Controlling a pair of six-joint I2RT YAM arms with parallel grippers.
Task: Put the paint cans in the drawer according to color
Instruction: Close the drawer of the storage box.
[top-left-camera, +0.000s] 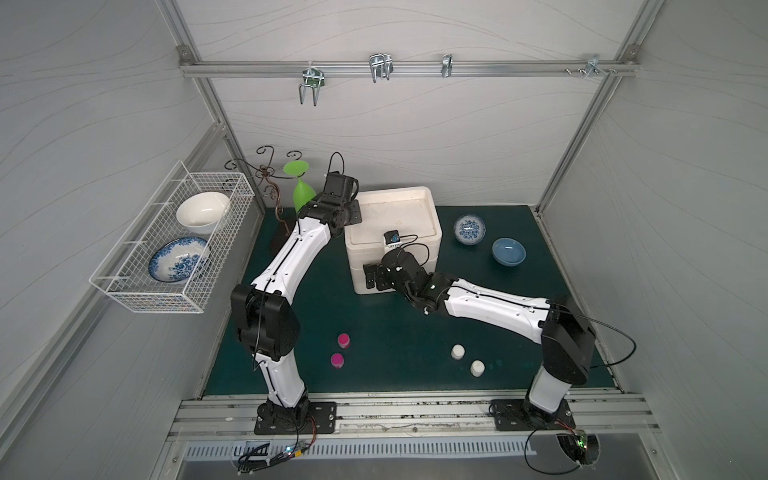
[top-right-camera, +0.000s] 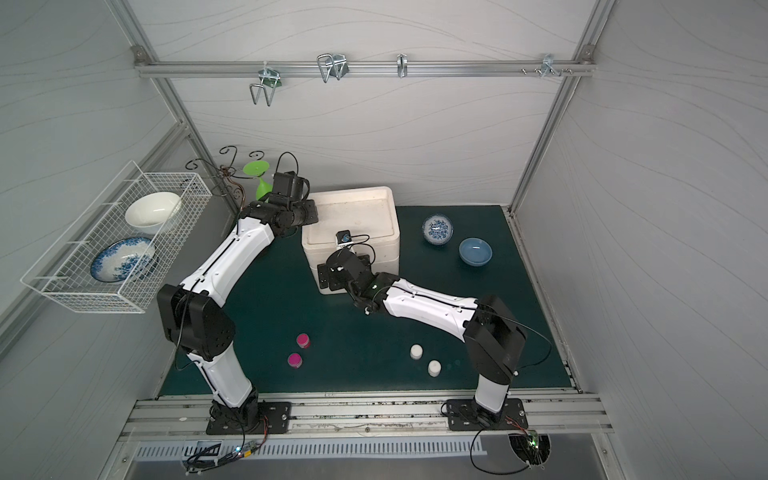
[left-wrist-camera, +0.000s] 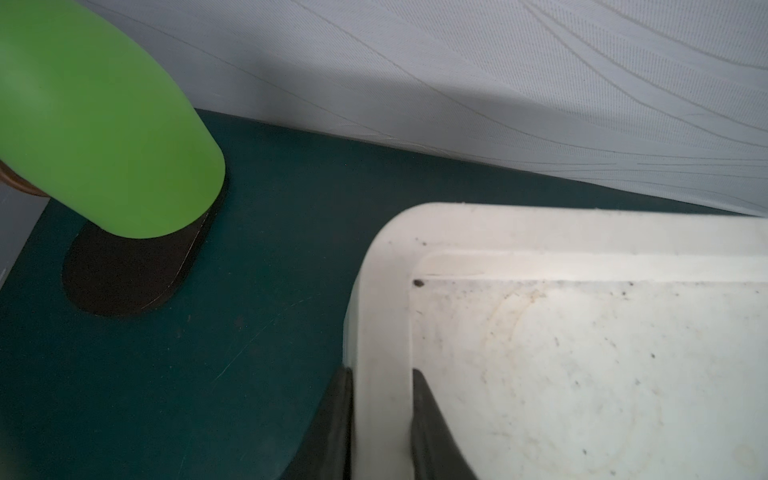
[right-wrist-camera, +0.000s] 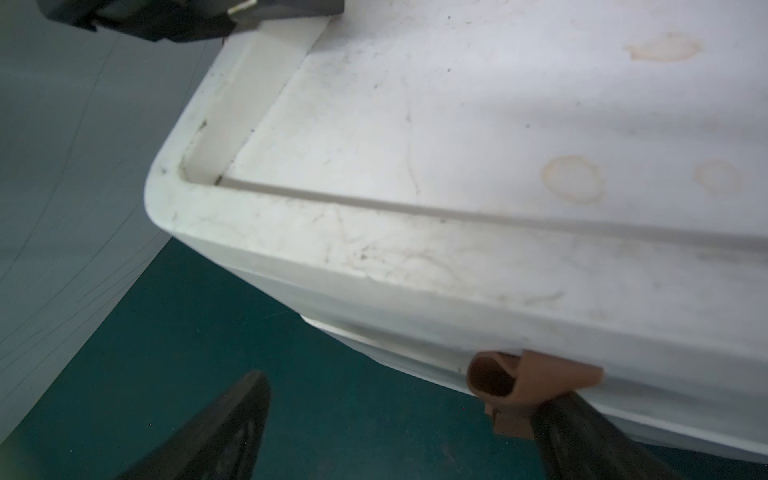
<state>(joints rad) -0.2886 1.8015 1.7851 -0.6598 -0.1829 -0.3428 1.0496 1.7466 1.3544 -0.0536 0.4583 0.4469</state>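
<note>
Drawer chest (top-left-camera: 392, 232) sits mid-frame in both top views, on the green mat (top-left-camera: 374, 324), its back close to the rear wall. Its top is a shallow stained tray w/ a raised rim.

Left gripper (left-wrist-camera: 381, 372): fingers (left-wrist-camera: 432, 424) drawn together and clamped on that rim at the chest's left edge, one finger outside the wall, the other inside the tray. In the top views the wrist covers the tips.

Right gripper (right-wrist-camera: 411, 390): at the chest's front face, lower-centre of the chest in a top view (top-left-camera: 374, 280). Jaws spread wide, holding nothing. One finger (right-wrist-camera: 582, 432) is just behind the brown tab handle (right-wrist-camera: 532, 378) and looks to touch it; the other hangs over bare mat, well apart.

Cans all on the mat, low in frame, well apart from the chest: magenta cans (top-left-camera: 344, 340) as a pair lower-centre-left, white cans (top-left-camera: 457, 352) as a pair lower-centre-right. All 4 upright.

Farther out: green cup (left-wrist-camera: 104, 116) near the chest's back-left corner; patterned bowl (top-left-camera: 469, 229) and blue bowl (top-left-camera: 508, 251) right of the chest; wire basket (top-left-camera: 124, 286) on the left wall.
</note>
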